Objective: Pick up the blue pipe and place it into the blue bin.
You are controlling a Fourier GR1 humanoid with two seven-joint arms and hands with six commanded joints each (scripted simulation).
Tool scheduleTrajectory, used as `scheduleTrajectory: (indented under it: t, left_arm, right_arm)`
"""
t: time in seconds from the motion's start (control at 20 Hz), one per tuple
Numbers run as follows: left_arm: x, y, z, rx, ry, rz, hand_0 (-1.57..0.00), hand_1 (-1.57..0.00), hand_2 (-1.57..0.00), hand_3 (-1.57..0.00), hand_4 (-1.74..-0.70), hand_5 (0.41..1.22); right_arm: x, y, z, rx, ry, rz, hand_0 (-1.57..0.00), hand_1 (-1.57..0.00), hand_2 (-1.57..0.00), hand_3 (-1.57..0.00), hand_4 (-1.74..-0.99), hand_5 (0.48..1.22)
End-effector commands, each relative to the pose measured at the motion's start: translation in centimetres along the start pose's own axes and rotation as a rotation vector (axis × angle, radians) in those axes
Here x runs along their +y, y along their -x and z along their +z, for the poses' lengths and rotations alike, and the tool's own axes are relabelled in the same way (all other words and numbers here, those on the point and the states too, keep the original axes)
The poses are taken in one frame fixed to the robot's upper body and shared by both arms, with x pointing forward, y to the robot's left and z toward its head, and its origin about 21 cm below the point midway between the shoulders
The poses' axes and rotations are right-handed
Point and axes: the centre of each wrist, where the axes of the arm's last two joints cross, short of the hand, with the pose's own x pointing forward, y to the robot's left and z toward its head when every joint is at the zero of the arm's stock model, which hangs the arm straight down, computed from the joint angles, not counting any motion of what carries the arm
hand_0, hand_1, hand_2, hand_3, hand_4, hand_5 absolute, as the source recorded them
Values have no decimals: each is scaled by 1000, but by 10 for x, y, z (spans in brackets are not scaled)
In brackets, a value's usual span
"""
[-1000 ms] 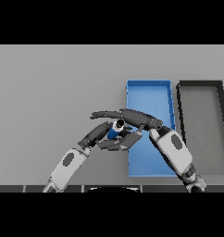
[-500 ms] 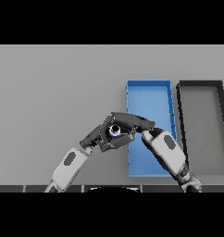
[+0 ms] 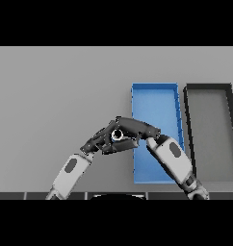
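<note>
I read no writing anywhere, my right hand (image 3: 133,126) and left hand (image 3: 103,140) meet just left of the blue bin (image 3: 154,96), fingers of both curled round the blue pipe (image 3: 117,136), held over the grey surface (image 3: 56,96) beside the bin's left wall, dark bin (image 3: 207,89) to the right, wide open room on the left.
</note>
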Motion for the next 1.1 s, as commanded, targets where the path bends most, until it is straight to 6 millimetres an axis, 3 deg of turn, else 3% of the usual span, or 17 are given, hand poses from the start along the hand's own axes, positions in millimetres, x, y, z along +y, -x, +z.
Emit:
scheduleTrajectory:
  t: [0.0,0.1,0.2,0.35,0.5,0.65,0.85,1.05]
  left_arm:
    - [-2,0,1,4,-8,-24,-1462,-1342,-1293,-1166,-1599,1221]
    - [3,0,0,5,55,-28,-935,-858,-827,-746,-1372,1221]
    - [6,-4,0,28,99,-54,-598,-549,-529,-477,-1206,1221]
    - [6,0,1,91,87,-65,-306,-281,-270,-244,-1047,938]
    - [3,3,5,125,70,-53,-156,-143,-138,-124,-980,704]
    - [8,1,3,163,49,-38,-79,-73,-70,-63,-968,567]
    - [5,6,7,182,43,-57,-32,-29,-28,-25,-928,484]
    - [4,6,8,208,52,-60,-12,-11,-11,-10,-909,464]
  right_arm:
    - [-1,-1,1,-2,7,15,-1555,-1555,-1556,-1542,-1733,1196]
    - [2,-4,1,-4,20,7,-1561,-1561,-1561,-1553,-1736,1205]
    - [4,-5,2,-6,26,-3,-1565,-1565,-1565,-1559,-1738,1211]
    - [4,-5,-2,27,29,10,-1568,-1568,-1568,-1565,-1739,1216]
    - [6,-5,-1,14,32,10,-1569,-1569,-1569,-1568,-1740,1218]
    - [8,-2,-4,10,33,-11,-1570,-1570,-1570,-1569,-1741,1220]
    - [1,-9,-1,-34,38,-105,-1571,-1571,-1571,-1570,-1741,1220]
    - [-17,-43,-6,-73,53,-188,-1571,-1571,-1571,-1571,-1741,1221]
